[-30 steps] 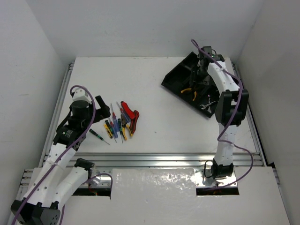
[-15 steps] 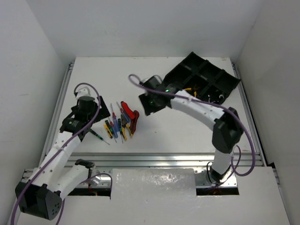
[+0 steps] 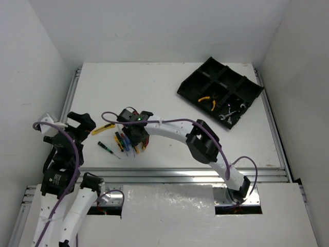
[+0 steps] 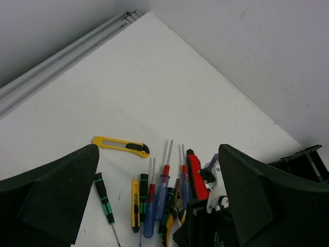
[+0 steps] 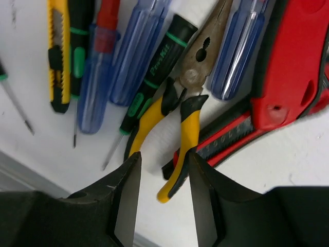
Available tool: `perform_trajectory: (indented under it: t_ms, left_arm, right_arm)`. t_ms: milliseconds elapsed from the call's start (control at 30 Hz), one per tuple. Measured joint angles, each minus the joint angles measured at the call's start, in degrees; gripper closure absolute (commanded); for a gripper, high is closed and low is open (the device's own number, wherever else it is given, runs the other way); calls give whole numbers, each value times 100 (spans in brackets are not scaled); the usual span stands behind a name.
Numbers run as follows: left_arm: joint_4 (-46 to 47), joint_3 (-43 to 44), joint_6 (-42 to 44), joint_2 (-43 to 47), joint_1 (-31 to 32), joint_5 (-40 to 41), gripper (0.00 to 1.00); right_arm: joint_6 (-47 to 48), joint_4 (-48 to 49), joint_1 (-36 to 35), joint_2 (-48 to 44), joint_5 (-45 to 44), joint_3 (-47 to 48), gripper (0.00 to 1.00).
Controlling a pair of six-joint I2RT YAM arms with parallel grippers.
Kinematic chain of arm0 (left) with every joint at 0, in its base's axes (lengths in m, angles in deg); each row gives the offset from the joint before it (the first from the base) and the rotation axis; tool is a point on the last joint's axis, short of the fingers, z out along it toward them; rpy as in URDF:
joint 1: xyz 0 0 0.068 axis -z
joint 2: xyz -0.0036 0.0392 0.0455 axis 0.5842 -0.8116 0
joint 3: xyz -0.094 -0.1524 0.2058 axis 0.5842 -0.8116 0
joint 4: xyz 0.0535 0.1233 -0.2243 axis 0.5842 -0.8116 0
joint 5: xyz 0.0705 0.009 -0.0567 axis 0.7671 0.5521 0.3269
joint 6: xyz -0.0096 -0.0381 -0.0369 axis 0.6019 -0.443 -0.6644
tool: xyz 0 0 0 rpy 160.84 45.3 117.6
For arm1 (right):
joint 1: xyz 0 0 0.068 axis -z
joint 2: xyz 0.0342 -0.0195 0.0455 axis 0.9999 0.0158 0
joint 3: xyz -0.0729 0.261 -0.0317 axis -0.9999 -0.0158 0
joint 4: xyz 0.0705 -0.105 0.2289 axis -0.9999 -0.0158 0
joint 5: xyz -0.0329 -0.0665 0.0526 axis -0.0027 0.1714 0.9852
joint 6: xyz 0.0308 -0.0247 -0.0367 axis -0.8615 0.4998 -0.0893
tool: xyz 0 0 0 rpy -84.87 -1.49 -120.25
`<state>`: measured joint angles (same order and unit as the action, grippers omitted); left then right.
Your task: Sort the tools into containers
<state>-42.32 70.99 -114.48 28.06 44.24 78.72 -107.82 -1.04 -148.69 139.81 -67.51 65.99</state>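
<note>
The tools lie in a pile [image 3: 131, 141] at the table's left: blue screwdrivers [image 5: 133, 51], a green-and-black one [image 5: 154, 77], red-and-black pliers [image 5: 293, 67] and yellow-handled pliers [image 5: 180, 118]. My right gripper [image 5: 162, 200] hangs open right over the pile [image 4: 159, 190], its fingers [image 5: 126, 200] on either side of the yellow pliers' handles. My left gripper [image 4: 154, 206] is wide open and holds nothing, back and to the left of the pile [image 3: 77, 127]. The black tray of containers [image 3: 193, 85] sits at the far right, holding another pair of yellow pliers [image 3: 208, 100] and two wrenches [image 3: 229, 112].
A yellow utility knife [image 3: 106, 128] lies apart, left of the pile, also in the left wrist view [image 4: 121, 145]. A loose green-and-black screwdriver [image 3: 109, 149] lies nearer me. A second yellow cutter [image 5: 59, 56] lies in the pile. White walls enclose the table.
My right arm has swung from the tray across to the pile and its jaws have narrowed. My left arm has pulled back towards the left edge, uncovering the utility knife.
</note>
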Motion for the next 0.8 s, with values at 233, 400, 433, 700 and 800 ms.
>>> perform_trajectory:
  t_ms: [233,400,433,700,800]
  left_arm:
    - [2,-4,7,-24,-2,-68,0]
    - [7,-7,46,-70,-2,-188,0]
    - [9,-7,52,-83,-2,-216,0]
    - [52,-42,98,-131,-2,-376,0]
    - [57,-46,111,-131,-2,-409,0]
  right_arm:
    - [22,-131,59,413,-164,426,63]
    - [59,-125,63,444,-321,387,68]
    - [59,-122,63,444,-337,376,70]
    - [52,-31,63,466,-348,168,72]
    - [31,33,63,487,-302,160,86]
